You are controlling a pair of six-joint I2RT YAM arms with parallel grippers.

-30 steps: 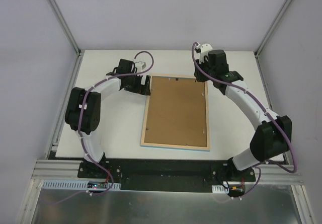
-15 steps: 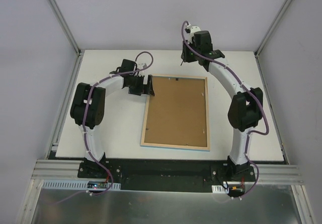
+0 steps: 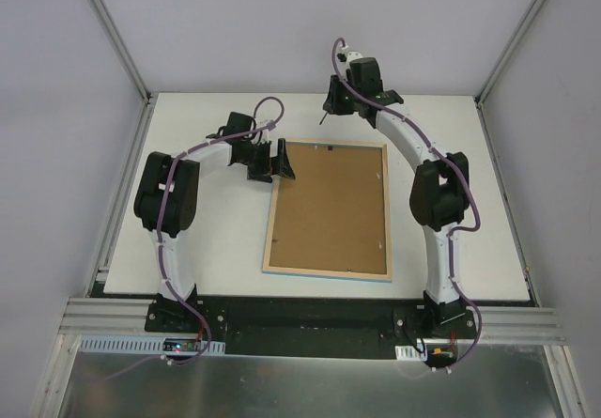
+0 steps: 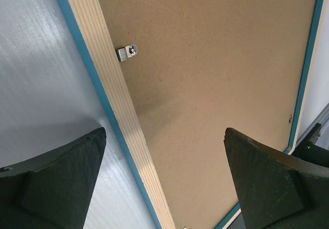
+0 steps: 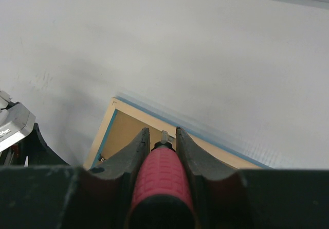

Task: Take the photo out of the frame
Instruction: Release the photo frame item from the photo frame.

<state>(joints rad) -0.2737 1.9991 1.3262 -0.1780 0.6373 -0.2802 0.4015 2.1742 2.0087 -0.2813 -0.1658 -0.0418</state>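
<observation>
left gripper [image 3: 279, 162]: jaws at full spread, nothing in them; hangs over the far-left corner of the frame, one finger [image 4: 56, 177] above bare table [image 3: 216, 239], the other above the board, so the left rim runs between them. frame [image 3: 324, 272]: flat and face down mid-table, pale wood rim up with a thin blue edge showing; long axis runs near to far with a slight lean, far end toward both grippers, near end toward the arm bases. backing board [image 3: 329, 207]: plain brown, seated inside the rim, covering the whole opening; a small metal clip [image 4: 126, 52] on the left rim reaches onto it. photo: not visible, judged to sit beneath the board. right gripper [image 3: 331, 108]: jaws drawn narrow around a red-handled tool [image 5: 162, 172], tip pointing down; raised, just beyond the frame's far short edge, toward its left half. judgement: the left gripper is the nearer, astride the rim; the frame lies below and nearward of the tool, so the tip would need to come down and toward the bases to meet a clip before board and photo can come out.
</observation>
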